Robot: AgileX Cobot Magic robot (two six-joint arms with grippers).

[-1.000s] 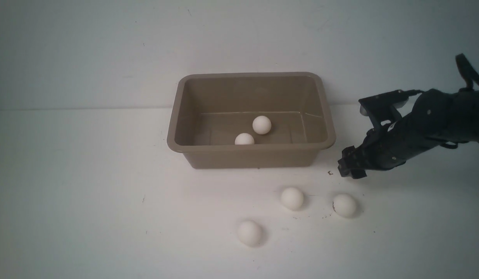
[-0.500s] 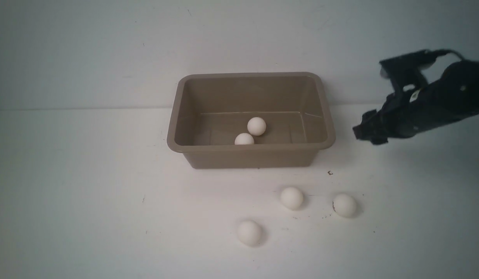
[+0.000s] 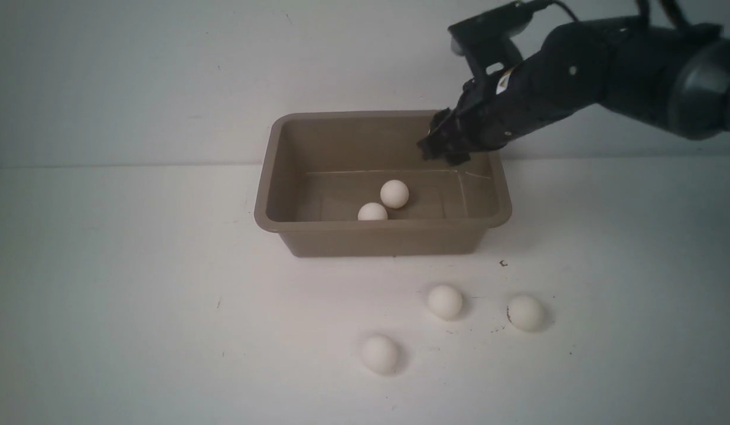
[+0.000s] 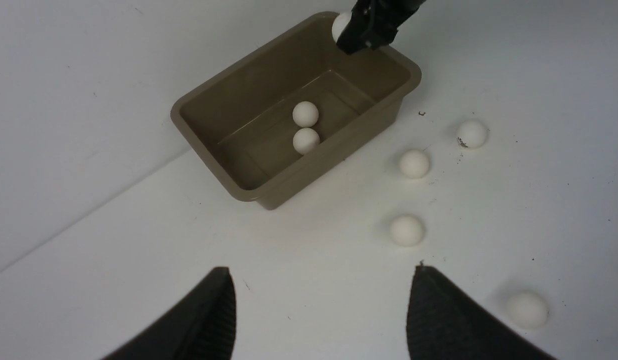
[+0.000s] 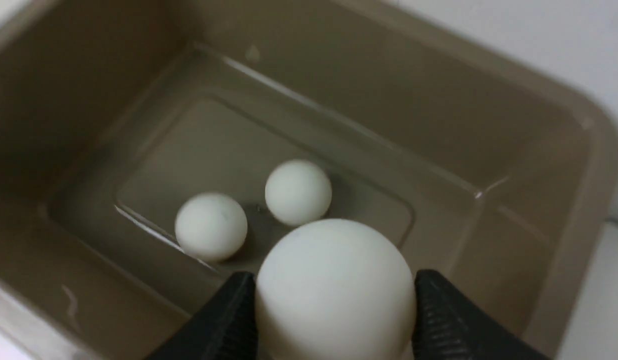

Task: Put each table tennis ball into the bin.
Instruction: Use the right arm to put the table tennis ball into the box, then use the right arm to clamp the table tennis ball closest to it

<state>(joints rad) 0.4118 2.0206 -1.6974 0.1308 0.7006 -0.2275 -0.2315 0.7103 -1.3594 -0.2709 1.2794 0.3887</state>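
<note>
A smooth off-white ball (image 5: 334, 285), pinched between my right gripper's (image 3: 440, 152) ribbed black pads (image 5: 229, 315), hangs above the far right corner of the bin (image 3: 263, 217), a round-cornered taupe plastic tub. Two balls (image 3: 394, 193) lie inside it. Four loose balls (image 3: 445, 301) dot the scuffed white table (image 3: 105, 307) before it, one with an unreadable dark mark. My left gripper (image 4: 321, 300) gapes, empty.
</note>
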